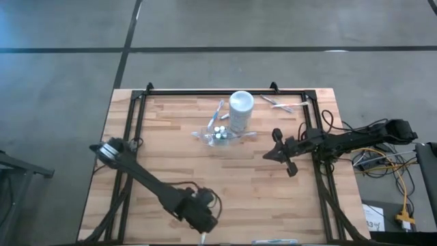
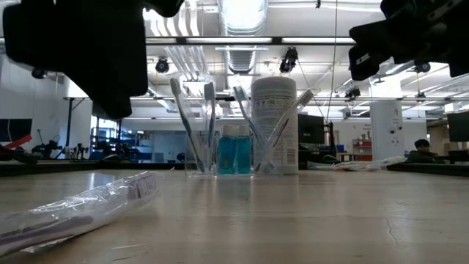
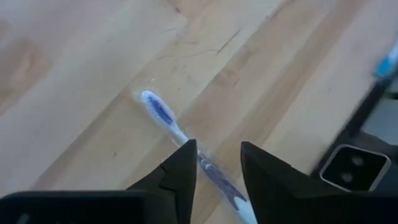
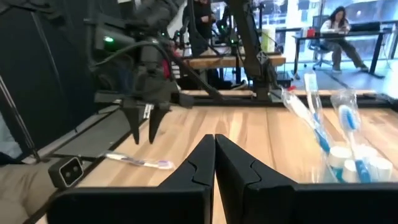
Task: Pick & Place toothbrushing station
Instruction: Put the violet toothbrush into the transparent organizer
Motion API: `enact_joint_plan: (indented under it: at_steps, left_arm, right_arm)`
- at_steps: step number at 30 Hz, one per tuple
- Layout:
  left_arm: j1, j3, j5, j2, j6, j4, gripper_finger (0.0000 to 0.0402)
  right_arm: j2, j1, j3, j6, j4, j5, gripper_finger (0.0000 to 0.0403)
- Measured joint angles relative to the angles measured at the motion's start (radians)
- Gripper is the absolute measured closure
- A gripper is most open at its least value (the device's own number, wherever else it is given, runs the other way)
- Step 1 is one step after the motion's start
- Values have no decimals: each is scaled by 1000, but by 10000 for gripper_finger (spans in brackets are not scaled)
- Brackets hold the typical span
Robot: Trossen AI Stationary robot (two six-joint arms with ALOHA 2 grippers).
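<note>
A pale blue-white toothbrush in clear wrap (image 3: pixel 163 115) lies flat on the table near its near edge; it also shows in the low view (image 2: pixel 73 213) and the right wrist view (image 4: pixel 138 162). My left gripper (image 3: pixel 217 165) hovers over it, open, one finger on each side of its handle, touching nothing. A small clear holder (image 1: pixel 218 134) with several toothbrushes and teal white-capped tubes (image 2: pixel 234 154) stands at the table's far middle, the tall white cup (image 1: pixel 241 109) just behind it. My right gripper (image 4: pixel 214 152) is shut and empty, right of the holder (image 1: pixel 280 147).
More wrapped toothbrushes (image 1: pixel 281 104) lie at the far right of the table. A small grey camera box (image 3: pixel 351 168) sits at the near edge beside my left gripper. A black frame (image 1: pixel 225 91) runs along the far edge. People sit in the room beyond.
</note>
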Motion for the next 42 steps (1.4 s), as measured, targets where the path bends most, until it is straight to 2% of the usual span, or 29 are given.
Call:
enact_joint_plan:
  at_steps: [6, 12, 17, 23, 28, 32, 34, 39, 40, 42]
  left_arm:
    - [2, 244, 56, 161, -89, -232, 229]
    - [4, 367, 87, 279, -188, -319, 188]
    - [15, 395, 91, 317, -247, -434, 171]
    - [30, 386, 111, 340, -216, -391, 172]
    - [47, 337, 167, 335, -184, -344, 173]
    - [52, 296, 196, 332, -137, -330, 205]
    - [55, 278, 210, 333, -107, -328, 242]
    - [63, 268, 236, 335, -9, -344, 365]
    - [63, 270, 236, 335, 8, -347, 381]
    - [63, 274, 220, 330, 55, -350, 388]
  right_arm:
    - [-17, 0, -3, -9, -39, -3, 394]
    - [-18, -1, -2, -16, -30, -5, 394]
    - [-22, -1, -2, -31, -30, -5, 394]
    - [-25, -1, -1, -39, -30, -5, 394]
    - [-24, -1, -1, -39, -30, -4, 394]
    - [-24, 0, -1, -38, -30, -4, 394]
    - [-23, 2, -5, -35, -30, -14, 394]
    - [-21, 3, -19, -18, -29, -85, 394]
    - [-22, 2, -22, -15, -29, -85, 394]
    - [-21, 2, -26, -12, -29, -85, 394]
